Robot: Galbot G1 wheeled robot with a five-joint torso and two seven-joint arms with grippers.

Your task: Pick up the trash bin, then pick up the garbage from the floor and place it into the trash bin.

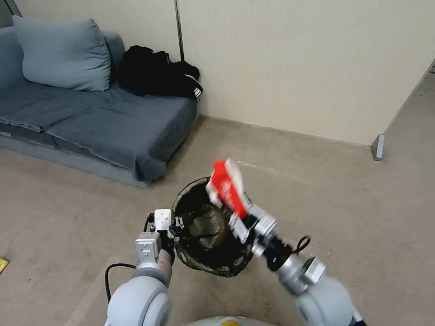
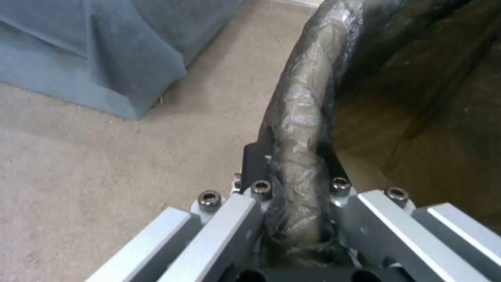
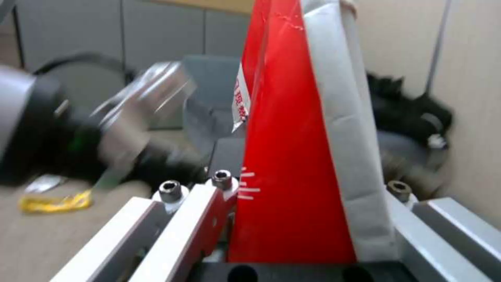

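The trash bin (image 1: 206, 228), round with a dark bag liner over its rim, hangs off the floor in front of me. My left gripper (image 1: 174, 228) is shut on its near-left rim (image 2: 303, 129), one finger inside and one outside. My right gripper (image 1: 235, 213) is shut on a flattened red-and-white paper cup (image 1: 226, 185), a piece of garbage, held tilted just above the bin's right side. The same cup (image 3: 297, 156) stands between the right gripper's jaws in the right wrist view. A yellow wrapper (image 3: 54, 201) lies on the floor behind the left arm.
A blue-grey sofa (image 1: 90, 117) with a cushion and black clothing (image 1: 158, 72) stands at the left against the wall. A yellow scrap (image 1: 2, 264) lies at the floor's far left edge. Open beige carpet spreads to the right of the bin.
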